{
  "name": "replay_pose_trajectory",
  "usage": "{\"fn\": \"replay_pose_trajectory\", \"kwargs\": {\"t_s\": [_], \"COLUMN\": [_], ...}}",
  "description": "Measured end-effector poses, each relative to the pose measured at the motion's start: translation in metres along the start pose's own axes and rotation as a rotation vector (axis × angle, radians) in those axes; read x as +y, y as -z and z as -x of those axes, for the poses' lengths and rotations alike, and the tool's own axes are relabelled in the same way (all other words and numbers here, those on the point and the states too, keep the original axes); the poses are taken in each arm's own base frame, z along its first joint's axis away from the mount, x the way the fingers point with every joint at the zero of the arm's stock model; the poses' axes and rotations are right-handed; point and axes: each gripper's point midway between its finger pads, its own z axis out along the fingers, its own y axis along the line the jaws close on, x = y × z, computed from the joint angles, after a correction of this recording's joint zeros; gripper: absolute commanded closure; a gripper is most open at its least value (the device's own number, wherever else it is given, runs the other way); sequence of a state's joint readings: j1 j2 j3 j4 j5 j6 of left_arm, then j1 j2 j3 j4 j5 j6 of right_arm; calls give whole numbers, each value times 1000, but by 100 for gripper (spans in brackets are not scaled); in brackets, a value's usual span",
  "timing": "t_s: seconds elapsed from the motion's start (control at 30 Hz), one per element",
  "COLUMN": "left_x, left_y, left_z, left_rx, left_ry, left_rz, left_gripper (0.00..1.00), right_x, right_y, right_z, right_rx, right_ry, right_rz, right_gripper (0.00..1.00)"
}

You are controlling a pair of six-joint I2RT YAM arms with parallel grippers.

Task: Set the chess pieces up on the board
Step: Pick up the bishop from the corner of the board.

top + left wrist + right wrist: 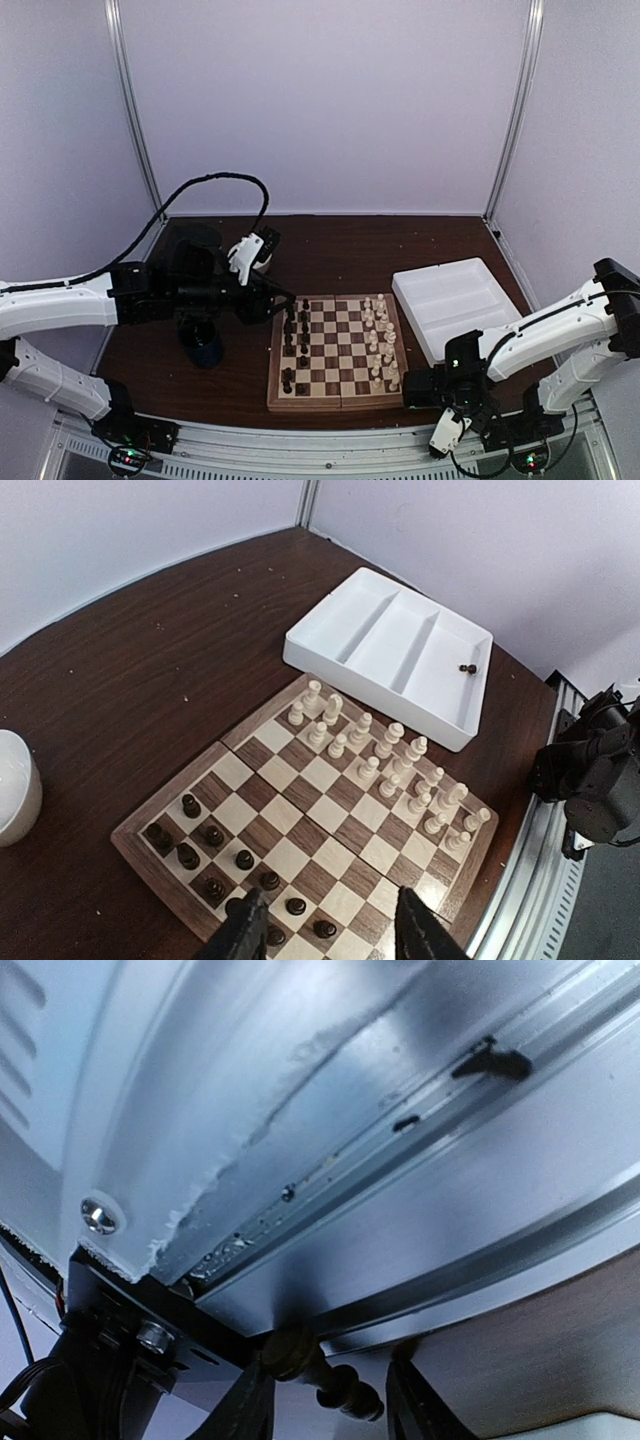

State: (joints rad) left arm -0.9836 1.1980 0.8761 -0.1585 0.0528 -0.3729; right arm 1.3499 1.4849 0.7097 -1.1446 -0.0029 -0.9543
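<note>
Only one dark chessman (pixel 467 668) lies in the white divided tray (pixel 330 640), close to the wall of its end compartment. The tray sits on the dark tabletop (pixel 150 650), just beside the board (pixel 322 812). Cream pieces (pixel 395 760) stand in two rows along the board edge nearest the tray. Dark pieces (pixel 210 835) stand along the opposite edge.

The left arm (pixel 60 305) reaches in from the left side. The left claw (pixel 330 892) hovers above the dark side of the board, fingers parted and grasping nothing.

The right arm (pixel 550 330) is folded low at the near right corner of the tabletop, clear of the board. The right claw (pixel 330 1365) points at the metal rail (pixel 400 1160) along the front edge. A brown chessman (pixel 325 1375) lies crosswise between its fingers, its base against one of them. Whether the claw is clenched on it or not cannot be told.
</note>
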Motion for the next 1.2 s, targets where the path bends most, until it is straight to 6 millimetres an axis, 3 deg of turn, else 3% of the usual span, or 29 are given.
{"fn": "replay_pose_trajectory", "kwargs": {"t_s": [0.43,0.6,0.8,0.9,1.03,1.2], "left_x": [6,5,5,5,5,4], "left_y": [6,6,1,-1,-3,-8], "left_z": [-13,-13,-18,-21,-23,-26], "left_rx": [7,8,27,38,47,60], "left_ry": [-10,-9,-8,-7,-6,-5], "left_rz": [19,17,10,8,4,-1], "left_gripper": [56,56,56,56,56,56], "right_x": [-5,-10,-37,-42,-44,-48], "right_y": [0,2,9,7,8,9], "right_z": [2,2,-1,-5,-4,-3], "right_rx": [12,-46,-194,-246,-278,-289], "right_ry": [-47,-139,-366,-446,-482,-496], "right_rz": [12,42,95,126,138,122], "right_gripper": [74,75,74,67,65,71]}}
